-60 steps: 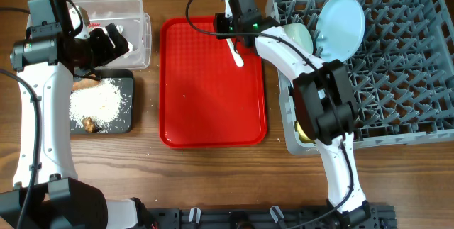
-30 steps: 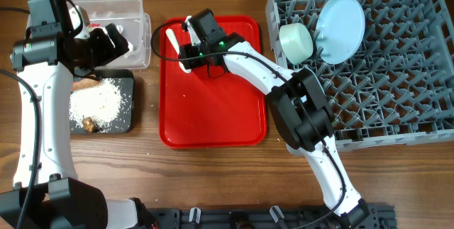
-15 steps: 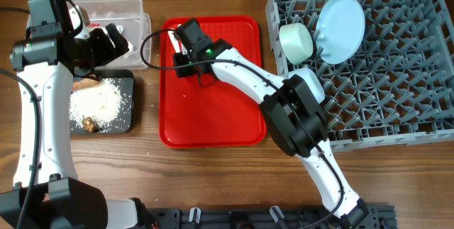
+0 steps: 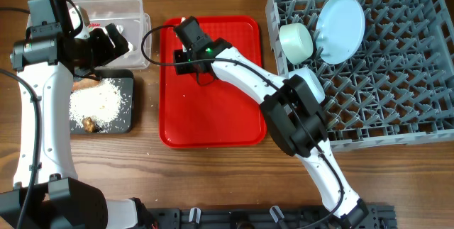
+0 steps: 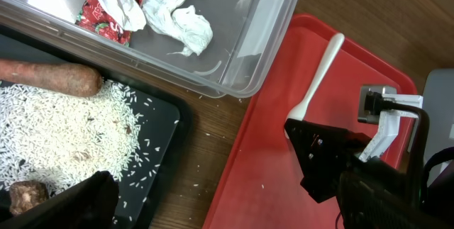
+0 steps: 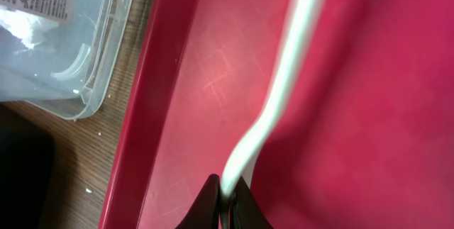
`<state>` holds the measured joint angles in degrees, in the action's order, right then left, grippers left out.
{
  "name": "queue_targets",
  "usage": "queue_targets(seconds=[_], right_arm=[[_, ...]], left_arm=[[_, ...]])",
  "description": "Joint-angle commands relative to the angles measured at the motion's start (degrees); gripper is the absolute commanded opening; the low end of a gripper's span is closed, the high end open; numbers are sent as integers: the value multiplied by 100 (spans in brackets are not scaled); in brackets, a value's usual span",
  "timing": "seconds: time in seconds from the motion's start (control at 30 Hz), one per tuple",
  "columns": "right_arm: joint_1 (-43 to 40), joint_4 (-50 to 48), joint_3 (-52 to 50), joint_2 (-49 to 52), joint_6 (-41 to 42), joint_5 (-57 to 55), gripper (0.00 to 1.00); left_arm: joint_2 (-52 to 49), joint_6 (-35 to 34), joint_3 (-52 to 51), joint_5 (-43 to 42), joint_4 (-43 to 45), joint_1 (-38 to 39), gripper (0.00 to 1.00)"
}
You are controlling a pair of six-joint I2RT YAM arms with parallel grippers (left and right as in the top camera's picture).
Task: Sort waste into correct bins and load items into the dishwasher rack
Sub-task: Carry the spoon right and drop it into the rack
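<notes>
Our right gripper (image 6: pixel 225 199) was pinched shut on the spoon (image 6: pixel 284 80), low over the red tray (image 4: pixel 213 108) near its left edge. The left gripper (image 4: pixel 115 41) stood wide open. The tub (image 5: pixel 255 37) held wrapper (image 5: pixel 106 16) and paper (image 5: pixel 181 20). The black tray (image 5: pixel 163 158) held rice (image 5: pixel 64 130), carrot stick (image 5: pixel 50 79) and lump (image 5: pixel 25 197). The rack (image 4: pixel 397 94) held plate (image 4: pixel 340 18) and bowl (image 4: pixel 296 41).

Wooden table (image 4: pixel 213 179), red tray (image 4: pixel 213 115), grey rack (image 4: pixel 397 105), clear tub (image 4: pixel 145 41), black tray (image 4: pixel 128 115)
</notes>
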<state>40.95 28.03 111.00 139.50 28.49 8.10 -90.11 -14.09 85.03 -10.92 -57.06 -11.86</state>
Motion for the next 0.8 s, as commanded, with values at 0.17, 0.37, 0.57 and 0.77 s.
queue_targets(seconds=[0.17,0.37,0.57,0.77], right_arm=[[-20,363,4,125,-31,-264,4],[-251,1180,170,-1139,-564,-745,4],[-927,2549,170,-3001,-879,-1255,4],[-1996,3674,166,-4096,-214,-1788,4]], left_arm=[[9,31,57,13,-2,-26,100],[11,31,57,13,-2,-26,100],[9,31,57,13,-2,-26,100],[9,31,57,13,-2,-26,100]])
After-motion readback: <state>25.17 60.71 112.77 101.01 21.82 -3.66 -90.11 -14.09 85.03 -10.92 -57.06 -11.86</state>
